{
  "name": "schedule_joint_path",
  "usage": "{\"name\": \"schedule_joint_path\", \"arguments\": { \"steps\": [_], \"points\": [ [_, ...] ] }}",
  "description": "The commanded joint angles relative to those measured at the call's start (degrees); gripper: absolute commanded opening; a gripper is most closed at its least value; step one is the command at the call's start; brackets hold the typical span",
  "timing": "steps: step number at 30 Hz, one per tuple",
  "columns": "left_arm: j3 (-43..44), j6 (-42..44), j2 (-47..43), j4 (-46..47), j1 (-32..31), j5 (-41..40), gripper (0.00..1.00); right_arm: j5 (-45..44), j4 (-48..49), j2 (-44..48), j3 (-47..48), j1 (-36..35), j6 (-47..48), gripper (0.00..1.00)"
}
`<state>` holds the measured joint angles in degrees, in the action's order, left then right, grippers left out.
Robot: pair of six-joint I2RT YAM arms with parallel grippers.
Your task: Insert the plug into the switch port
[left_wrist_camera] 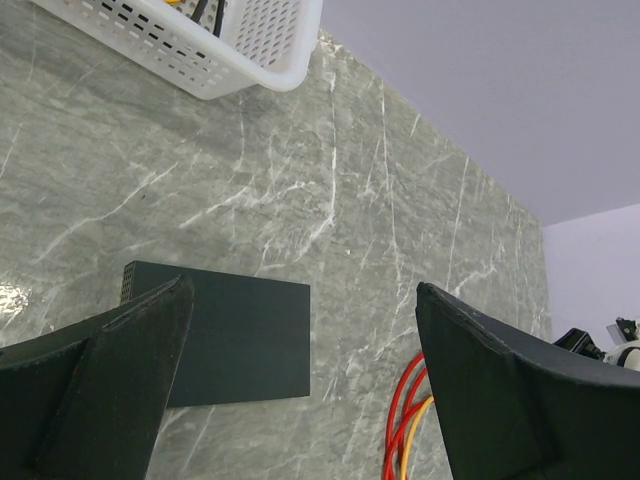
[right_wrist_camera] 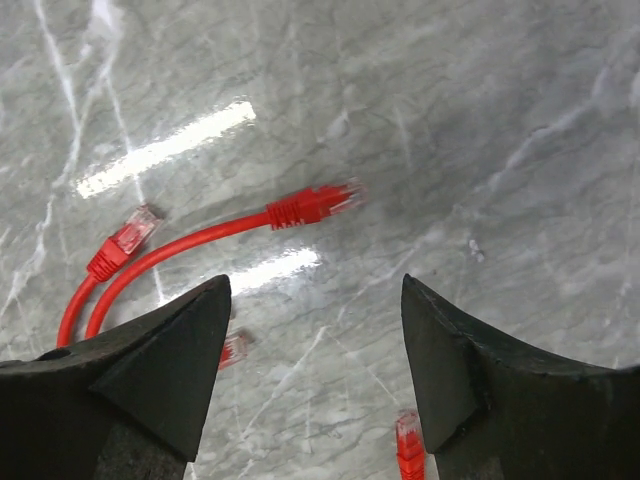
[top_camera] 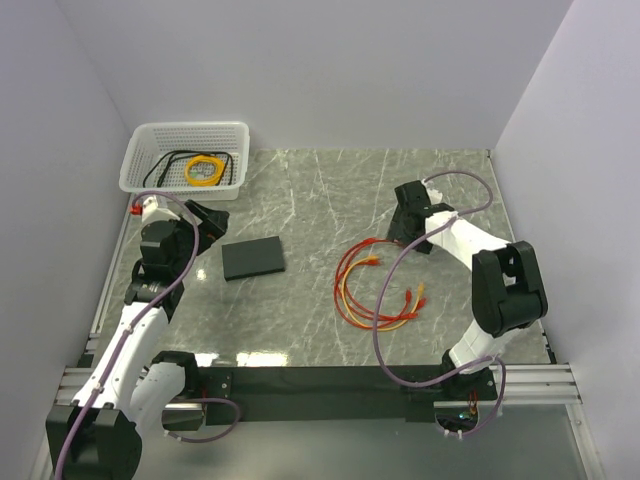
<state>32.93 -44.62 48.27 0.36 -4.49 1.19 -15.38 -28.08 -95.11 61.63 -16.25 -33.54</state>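
Matte-black, the switch box [left_wrist_camera: 250,340] lies on the table [left_wrist_camera: 300,150] at 7 o'clock of the left pincer [left_wrist_camera: 302,290], which gapes wide and holds nothing. One finger [left_wrist_camera: 100,380] hides its near corner, and its port cannot be made out. Rightward, the right pincer [right_wrist_camera: 315,283] is spread and empty, with the plug [right_wrist_camera: 318,203] lying at its 12 o'clock and the red cord [right_wrist_camera: 190,240] vanishing behind that pincer.

Marble table [top_camera: 330,190] bears white basket [top_camera: 133,165], black box [top_camera: 253,258], coiled cords [top_camera: 340,285].

Black box [left_wrist_camera: 245,340] partly behind left jaws
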Motion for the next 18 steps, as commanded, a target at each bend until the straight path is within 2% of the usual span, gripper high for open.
{"name": "schedule_joint_path", "arguments": {
  "steps": [1,12,18],
  "points": [
    [1.35,0.94,0.51,1.66,-0.25,0.39,0.99,-1.59,-1.01,0.63,1.22,0.34,-1.00,0.76],
    [0.21,0.76,0.51,2.80,-0.43,1.44,0.99,-2.55,0.30,-6.31,3.85,1.22,-2.85,0.77],
    [-0.14,0.85,0.51,2.98,-0.96,1.01,0.99,-1.06,2.50,-3.95,3.59,1.22,-3.46,0.77]
  ]
}}
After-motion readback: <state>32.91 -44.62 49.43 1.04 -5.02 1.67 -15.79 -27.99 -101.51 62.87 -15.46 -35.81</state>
